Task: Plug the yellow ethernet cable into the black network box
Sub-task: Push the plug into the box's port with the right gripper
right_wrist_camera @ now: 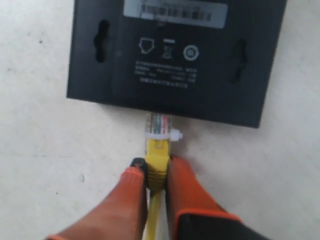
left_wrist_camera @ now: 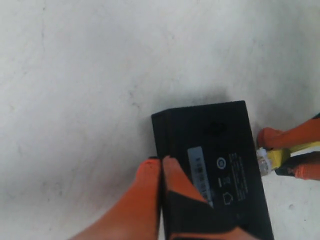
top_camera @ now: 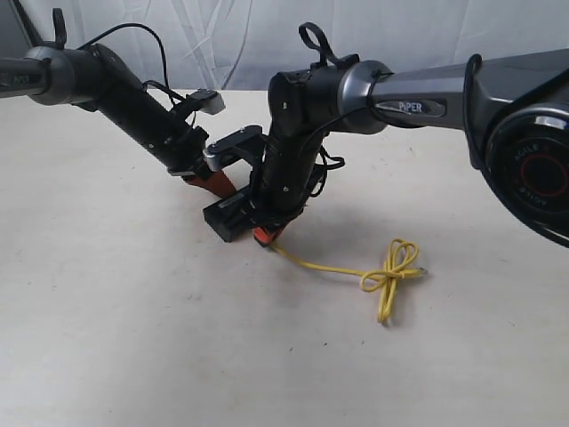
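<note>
We see the orange-fingered left gripper point(left_wrist_camera: 161, 166) shut on nothing at one edge of the small flat rectangular black plastic network box point(top_camera: 227, 218). The box lies flat near the centre of the off-white tabletop point(top_camera: 124, 338), pale barcode label point(right_wrist_camera: 175, 12) facing up. The right gripper point(right_wrist_camera: 156, 172) is pinched tight on the thin bright yellow ethernet cable point(top_camera: 324, 264), just behind its clear plastic plug point(right_wrist_camera: 159, 125). The plug tip touches the box's side edge; we cannot tell if it sits in a port. In the exterior view the left arm comes in from 11 o'clock of the box and the right gripper sits at its 4 o'clock. The cable trails off toward 4 o'clock to a loose knotted loop point(top_camera: 396, 267), flat on the tabletop, well apart from the box.
</note>
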Motion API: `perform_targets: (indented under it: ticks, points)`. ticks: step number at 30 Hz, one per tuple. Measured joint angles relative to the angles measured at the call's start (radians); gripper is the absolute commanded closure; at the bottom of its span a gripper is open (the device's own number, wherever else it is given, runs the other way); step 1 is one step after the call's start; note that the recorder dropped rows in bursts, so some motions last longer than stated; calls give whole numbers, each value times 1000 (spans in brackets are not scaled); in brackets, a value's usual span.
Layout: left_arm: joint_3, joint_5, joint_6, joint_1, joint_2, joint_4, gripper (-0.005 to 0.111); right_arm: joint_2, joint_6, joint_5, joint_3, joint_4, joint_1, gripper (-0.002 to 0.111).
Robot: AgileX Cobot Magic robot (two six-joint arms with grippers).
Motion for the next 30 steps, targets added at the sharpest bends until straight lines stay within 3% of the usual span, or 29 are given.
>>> perform_targets:
  ticks: [30]
  points:
    - [0,2,6,4,0,-2,107,29,4,43,-73,-38,0,108]
